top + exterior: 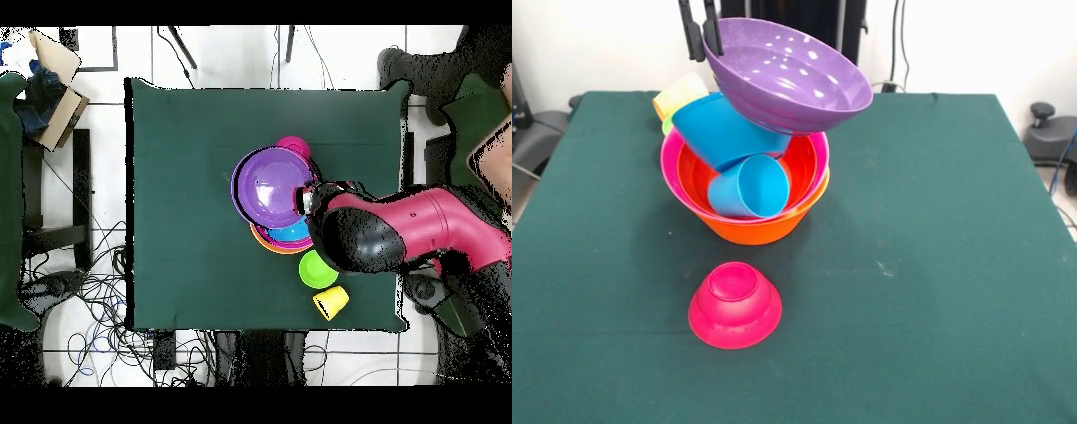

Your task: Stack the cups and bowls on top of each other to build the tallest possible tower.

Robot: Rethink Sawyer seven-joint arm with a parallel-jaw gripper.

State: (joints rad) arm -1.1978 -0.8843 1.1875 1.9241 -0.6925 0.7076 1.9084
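Note:
My gripper (pixel 704 37) is shut on the rim of the purple bowl (pixel 790 75) and holds it tilted above the tower. The tower's base is the large orange bowl (pixel 764 231), with the pink bowl (pixel 672 163) and the red-orange bowl (pixel 805 163) nested in it. A blue bowl (pixel 722 131) leans tilted inside, and the light blue cup (pixel 749 187) lies on its side there. The magenta bowl (pixel 734 305) sits upside down in front. The yellow-orange cup (pixel 680 94) and green bowl (pixel 667 126) are behind. In the overhead view the purple bowl (pixel 266 190) covers most of the tower (pixel 272 243). The teal bowl is hidden.
In the overhead view the green bowl (pixel 318 268) and yellow-orange cup (pixel 331 300) stand near the table's bottom edge, beside my arm (pixel 400 230). The green tablecloth (pixel 936 265) spreads round the tower. Chairs and cables lie off the table.

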